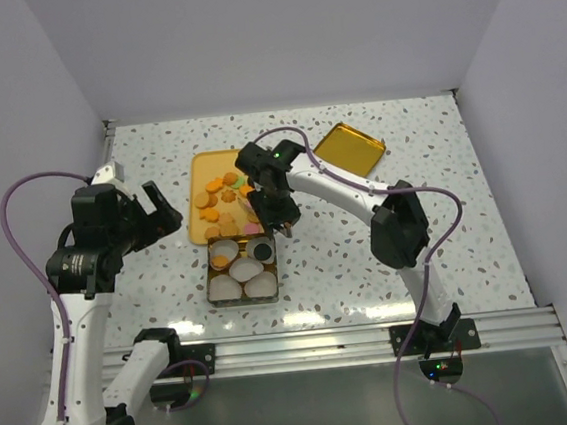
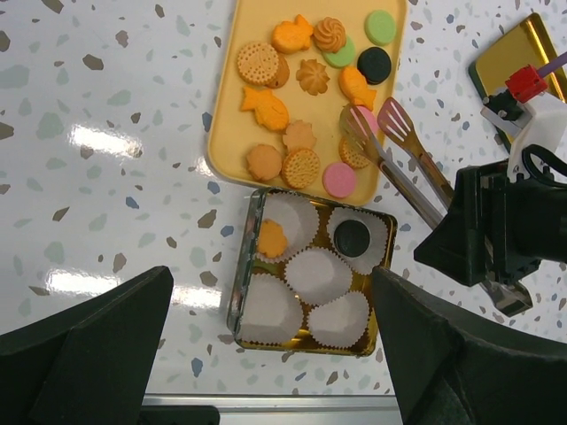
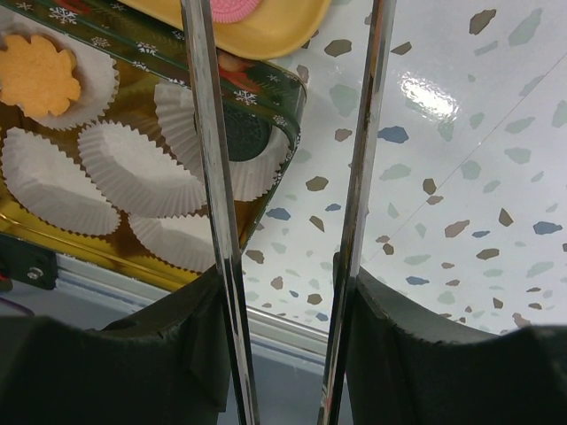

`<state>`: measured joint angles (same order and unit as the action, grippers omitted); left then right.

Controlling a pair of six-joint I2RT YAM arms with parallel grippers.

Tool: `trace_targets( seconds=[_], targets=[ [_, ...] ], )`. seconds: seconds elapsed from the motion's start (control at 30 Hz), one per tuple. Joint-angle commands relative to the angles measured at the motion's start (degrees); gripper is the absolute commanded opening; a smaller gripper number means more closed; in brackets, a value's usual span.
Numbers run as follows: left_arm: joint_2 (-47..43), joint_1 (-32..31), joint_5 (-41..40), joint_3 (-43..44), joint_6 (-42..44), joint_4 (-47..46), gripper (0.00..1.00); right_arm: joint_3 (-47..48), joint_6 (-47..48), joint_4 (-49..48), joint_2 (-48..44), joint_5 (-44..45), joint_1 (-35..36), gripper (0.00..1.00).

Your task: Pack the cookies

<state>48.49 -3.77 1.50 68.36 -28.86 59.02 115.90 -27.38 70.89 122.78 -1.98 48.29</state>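
Several cookies [image 2: 301,80], orange, tan, pink, green and black, lie on a yellow tray [image 2: 223,133]. Just in front of it is a gold tin [image 2: 239,292] lined with white paper cups. One cup holds an orange cookie [image 2: 271,239] and another a black cookie [image 2: 352,237]. My right gripper [image 1: 276,213] is shut on metal tongs [image 2: 403,164]. The spread tips of the tongs reach over the cookies at the tray's near right corner. In the right wrist view, the tong arms [image 3: 208,177] run up between the fingers. My left gripper [image 2: 275,354] hangs open to the left of the tray with nothing between its fingers.
The tin's gold lid [image 1: 350,149] lies at the back right, beyond the right arm. A metal rail [image 1: 307,349] runs along the near table edge. White walls enclose the speckled table on three sides.
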Motion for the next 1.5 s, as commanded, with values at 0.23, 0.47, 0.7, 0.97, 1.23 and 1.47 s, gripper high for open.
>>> trace_targets(
  seconds=[0.23,0.47,0.7,0.97,1.23,1.47],
  targets=[
    [0.11,-0.18,-1.32,0.46,1.44,-0.93,1.00,-0.06,1.36,0.65,2.46,0.13,-0.57,0.47],
    [-0.15,-0.18,-1.23,0.02,1.35,-1.37,1.00,0.73,1.89,1.61,3.08,0.40,-0.66,0.41],
    [0.03,-0.18,-1.32,-0.51,1.26,-1.46,1.00,2.58,2.24,3.46,2.38,1.36,-1.18,0.33],
    [1.61,-0.18,-1.32,0.73,0.91,-1.98,1.00,10.31,2.59,7.94,0.18,3.03,-1.71,0.29],
    [1.87,-0.18,-0.97,-0.51,-0.49,-4.00,1.00,9.81,2.41,8.39,-7.45,2.15,-1.62,0.29],
    [1.96,-0.18,-0.36,-1.82,-1.90,-5.32,1.00,-1.54,3.47,1.71,-17.99,-3.29,-1.36,0.28]
  ],
)
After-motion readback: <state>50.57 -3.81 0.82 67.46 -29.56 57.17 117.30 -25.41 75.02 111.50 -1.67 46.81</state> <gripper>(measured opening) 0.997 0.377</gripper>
